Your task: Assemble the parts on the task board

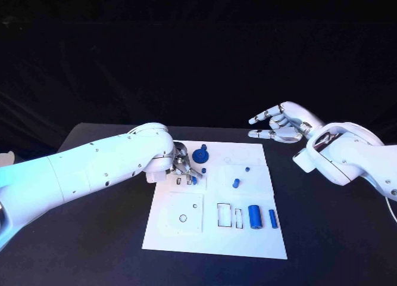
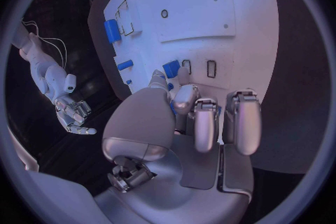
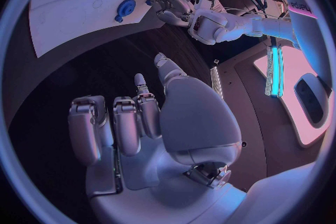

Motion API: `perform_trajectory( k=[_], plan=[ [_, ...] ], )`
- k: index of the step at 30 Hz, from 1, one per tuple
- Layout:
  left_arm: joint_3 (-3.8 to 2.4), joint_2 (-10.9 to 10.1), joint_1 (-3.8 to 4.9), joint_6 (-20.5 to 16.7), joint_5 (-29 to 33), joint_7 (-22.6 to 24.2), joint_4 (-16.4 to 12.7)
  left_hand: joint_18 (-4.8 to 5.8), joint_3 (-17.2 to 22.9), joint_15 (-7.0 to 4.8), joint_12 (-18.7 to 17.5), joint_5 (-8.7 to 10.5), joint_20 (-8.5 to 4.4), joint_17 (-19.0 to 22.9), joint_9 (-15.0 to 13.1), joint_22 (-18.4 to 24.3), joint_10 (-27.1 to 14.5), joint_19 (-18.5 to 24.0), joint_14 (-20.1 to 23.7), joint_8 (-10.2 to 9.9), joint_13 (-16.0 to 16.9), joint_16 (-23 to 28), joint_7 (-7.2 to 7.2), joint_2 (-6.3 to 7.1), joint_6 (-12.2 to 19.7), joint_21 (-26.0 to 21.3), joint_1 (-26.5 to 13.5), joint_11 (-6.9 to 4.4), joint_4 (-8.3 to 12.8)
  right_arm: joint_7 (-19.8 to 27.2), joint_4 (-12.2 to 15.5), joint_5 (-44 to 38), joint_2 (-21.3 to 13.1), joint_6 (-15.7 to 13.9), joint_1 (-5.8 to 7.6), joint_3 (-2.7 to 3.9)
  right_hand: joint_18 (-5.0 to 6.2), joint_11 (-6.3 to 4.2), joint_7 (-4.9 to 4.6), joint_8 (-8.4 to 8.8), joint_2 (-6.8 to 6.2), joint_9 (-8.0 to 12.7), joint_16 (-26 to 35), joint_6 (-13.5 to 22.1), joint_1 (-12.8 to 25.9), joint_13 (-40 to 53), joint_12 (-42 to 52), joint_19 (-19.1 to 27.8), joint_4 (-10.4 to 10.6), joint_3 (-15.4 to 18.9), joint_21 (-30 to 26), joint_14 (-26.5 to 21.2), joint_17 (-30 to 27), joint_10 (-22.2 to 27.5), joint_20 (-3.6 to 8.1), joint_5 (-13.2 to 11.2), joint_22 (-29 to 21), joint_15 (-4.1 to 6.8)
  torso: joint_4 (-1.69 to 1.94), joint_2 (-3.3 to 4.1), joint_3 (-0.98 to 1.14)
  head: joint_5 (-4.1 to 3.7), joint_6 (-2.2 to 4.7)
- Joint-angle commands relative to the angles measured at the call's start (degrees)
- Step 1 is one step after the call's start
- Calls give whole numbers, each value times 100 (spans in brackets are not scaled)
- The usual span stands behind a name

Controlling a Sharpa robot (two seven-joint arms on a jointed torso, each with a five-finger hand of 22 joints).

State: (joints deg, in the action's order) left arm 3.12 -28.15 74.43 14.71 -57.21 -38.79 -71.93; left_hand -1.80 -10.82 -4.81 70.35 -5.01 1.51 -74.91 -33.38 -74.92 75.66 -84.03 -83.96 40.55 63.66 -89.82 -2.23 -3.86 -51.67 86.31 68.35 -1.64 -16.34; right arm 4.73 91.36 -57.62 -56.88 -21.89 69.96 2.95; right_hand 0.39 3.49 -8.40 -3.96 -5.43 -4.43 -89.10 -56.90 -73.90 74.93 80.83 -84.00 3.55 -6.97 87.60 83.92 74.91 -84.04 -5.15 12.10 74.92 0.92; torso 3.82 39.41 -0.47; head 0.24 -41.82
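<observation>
The white task board lies in the middle of the black table. My left hand rests low over its far left part, beside a blue gear. In the left wrist view the left hand has its fingers curled, and a small blue part sits on the board beside the thumb tip, close to two slots. A blue peg, a thick blue cylinder and a thin blue bar lie on the board. My right hand hangs open in the air off the board's far right corner, holding nothing.
Outlined recesses mark the board: a round one near the front left and a rectangular one beside the cylinder. Bare black table surrounds the board. The right wrist view shows the gear and my left hand.
</observation>
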Motion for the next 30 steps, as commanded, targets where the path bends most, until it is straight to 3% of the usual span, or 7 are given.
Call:
perform_trajectory(
  k=[1, 15, 22, 24, 28, 30],
  plan=[
    [-1, 34, -2, 148, -24, -12, 12, 45, 6, -25, 23, -28, -31, -1509, -12, -855, 32, -372, -604, 40, 8, -18, 4, 0, 28, 22, 62, -8, 24, 18, -1, -12, 12, 98, -2, -1, 84, -16, 9, -14, 18, -9, 20, -44, -45, 1045, -24, -328, 5, 27, -23, 557, 1304, -190, -11, 16, 989, -10, 7, 3, 3, -4, -3],
    [3, 86, -11, 143, -25, -7, 61, 49, 168, -32, 29, -143, -37, -1509, -122, -879, 34, -375, -604, 58, 21, -18, 13, -74, 72, 31, 393, -17, 101, 16, -4, -12, 25, 131, -6, -7, 83, -16, 9, -12, 21, -9, 19, -43, -49, 1046, -21, -331, 3, 29, -21, 557, 1306, -191, -10, 28, 993, -9, 8, 1, 2, -4, -17],
    [3, 97, -12, 113, 12, 13, 59, 45, 589, -68, 14, -276, -65, -1509, -157, -872, 21, -368, -604, -3, 25, -18, 61, -159, 132, 23, 942, -62, 348, 17, -1, -11, 27, 149, -7, -8, 82, -17, 9, -10, 25, -9, 21, -43, -53, 1046, -20, -331, 3, 31, -21, 557, 1304, -192, -9, 43, 994, -9, 7, 1, 5, 3, -25],
    [3, 95, -13, 45, 48, 27, 55, 46, 918, -103, -5, -640, -96, -1509, -134, -880, 1, -370, -604, -87, 34, -18, 91, -142, 189, 26, 1381, -94, 596, 13, -1, -11, 27, 163, -7, -8, 82, -17, 9, -10, 25, -9, 20, -43, -54, 1047, -18, -332, 3, 31, -21, 557, 1305, -193, -9, 43, 995, -9, 6, -1, 6, 4, -26],
    [4, 84, -15, 34, 77, 37, 49, 48, 1412, -93, -58, -1034, -105, -1509, -89, -887, -25, -370, -604, -224, 12, -18, 56, 11, 223, 27, 1580, -76, 657, 9, 2, -11, 27, 184, -7, -10, 79, -17, 10, -10, 27, -9, 11, -44, -55, 1060, 8, -340, 3, 33, -13, 562, 1323, -205, -9, 49, 1010, -8, 8, 0, 5, -3, -25],
    [5, 77, -16, 48, 82, 40, 46, 48, 1831, -78, -94, -1344, -85, -1509, -89, -886, -30, -367, -604, -277, -8, -18, 27, 207, 227, 24, 1575, -33, 624, 8, 4, -11, 28, 193, -7, -12, 79, -17, 10, -10, 27, -9, 11, -44, -55, 1060, 8, -340, 3, 33, -13, 562, 1323, -205, -9, 49, 1010, -8, 12, -1, 7, -4, -30]
  ],
)
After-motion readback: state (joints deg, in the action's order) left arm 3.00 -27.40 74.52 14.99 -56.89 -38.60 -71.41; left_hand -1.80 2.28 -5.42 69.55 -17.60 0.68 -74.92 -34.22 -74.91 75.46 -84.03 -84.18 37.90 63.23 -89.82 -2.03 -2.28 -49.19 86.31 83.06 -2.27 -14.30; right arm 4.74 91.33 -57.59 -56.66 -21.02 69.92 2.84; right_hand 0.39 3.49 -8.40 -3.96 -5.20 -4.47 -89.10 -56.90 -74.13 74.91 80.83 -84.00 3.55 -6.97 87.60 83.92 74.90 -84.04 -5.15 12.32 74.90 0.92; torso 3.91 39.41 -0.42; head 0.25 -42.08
